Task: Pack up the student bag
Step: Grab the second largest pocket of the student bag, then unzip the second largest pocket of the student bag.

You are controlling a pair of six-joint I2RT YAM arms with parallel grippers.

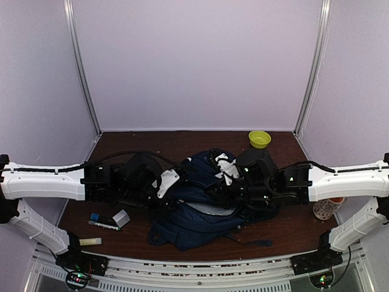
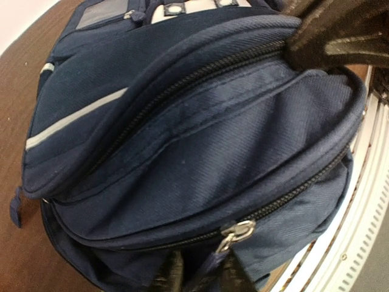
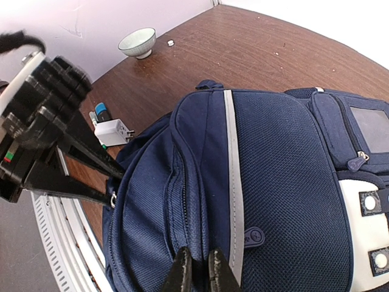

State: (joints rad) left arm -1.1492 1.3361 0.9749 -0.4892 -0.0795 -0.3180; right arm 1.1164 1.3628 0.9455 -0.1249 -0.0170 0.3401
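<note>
Right gripper [image 3: 199,267] is clamped tight on a ridged seam of the student bag [image 3: 273,182], whose navy woven fabric bulges, rounded, just ahead of its fingers. Left gripper [image 2: 203,267] stands narrow about the metal-ringed zipper pull [image 2: 238,231] at its fingertips; whether it actually pinches cannot be told.
</note>
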